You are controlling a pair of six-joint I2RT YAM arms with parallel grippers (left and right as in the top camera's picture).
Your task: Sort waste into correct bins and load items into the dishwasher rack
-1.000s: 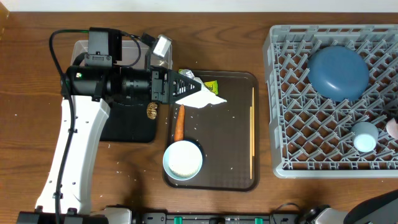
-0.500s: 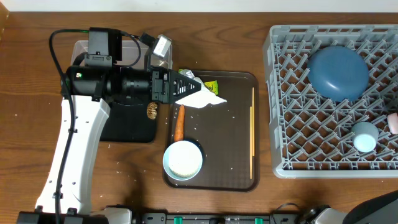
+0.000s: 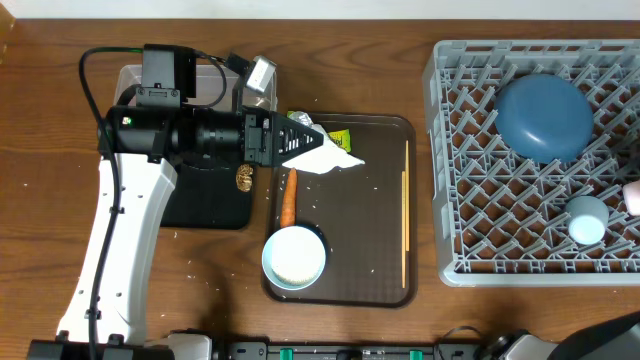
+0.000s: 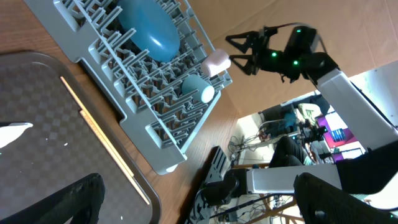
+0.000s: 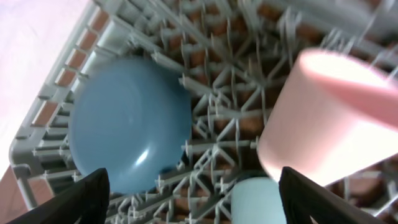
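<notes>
Left gripper [image 3: 305,138] hangs over the brown tray's [image 3: 365,230] back-left corner, above the crumpled napkin [image 3: 325,160], jaws wide apart and empty. Chopsticks [image 3: 405,215] lie along the tray's right rim. A bare strip of table separates the tray from the rack [image 3: 440,150]. The blue dish [image 3: 545,115] sits dome-up in the rack's back cells, with the blue cup [image 3: 587,220] front right. Overhead clips the pink cup [image 3: 632,197] at the frame edge. The left wrist view shows it on the rack's outer rim with the right gripper [image 4: 233,50] just beside it, jaws spread — contact unclear.
</notes>
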